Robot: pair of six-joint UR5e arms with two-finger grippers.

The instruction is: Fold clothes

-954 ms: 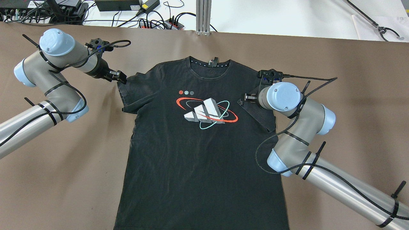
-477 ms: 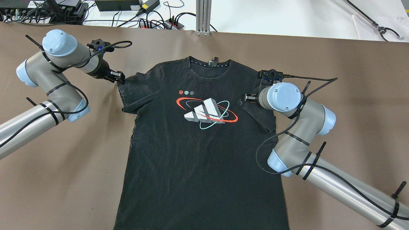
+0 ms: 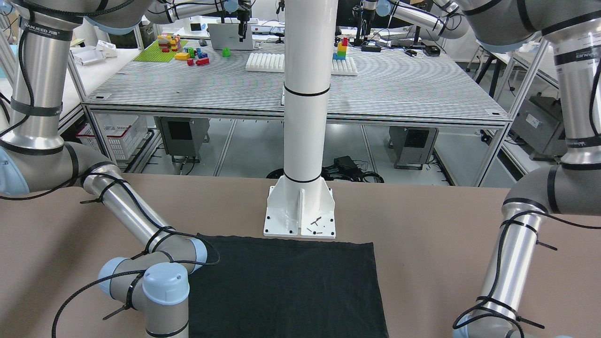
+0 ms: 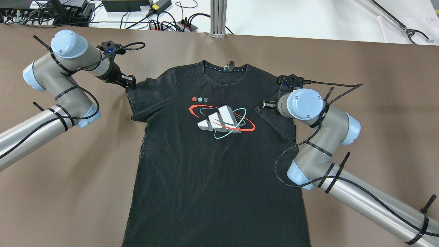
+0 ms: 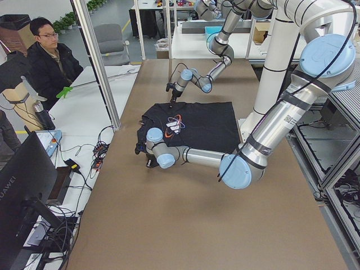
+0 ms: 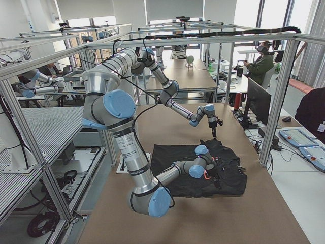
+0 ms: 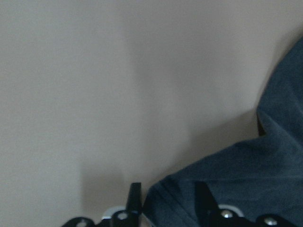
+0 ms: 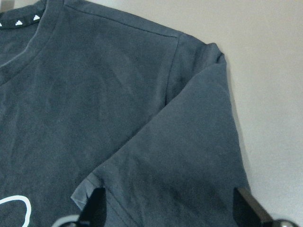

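A black T-shirt [image 4: 212,164] with a red, white and teal logo lies flat and face up on the brown table; its hem end shows as plain black cloth [image 3: 286,281] in the front view. The right sleeve [image 4: 274,123] is folded inward over the chest. My right gripper [image 4: 264,104] hovers over that folded sleeve [image 8: 189,142], open wide [image 8: 170,194]. My left gripper [image 4: 129,83] sits at the upper corner of the left sleeve [image 4: 137,103]. Its fingers stand apart [image 7: 168,189], with the sleeve's hem lying between them.
The white post's base plate [image 3: 300,211] is bolted to the table just behind the shirt's hem. Cables and power strips [image 4: 171,24] and an aluminium post [image 4: 218,17] lie beyond the far edge. Bare brown table [image 4: 377,85] spreads on both sides. An operator [image 5: 48,53] sits beyond the far end.
My left arm's elbow and wrist have swung up and to the right, while the gripper has stayed at the sleeve's corner and turned slightly. The right arm and the shirt have not moved.
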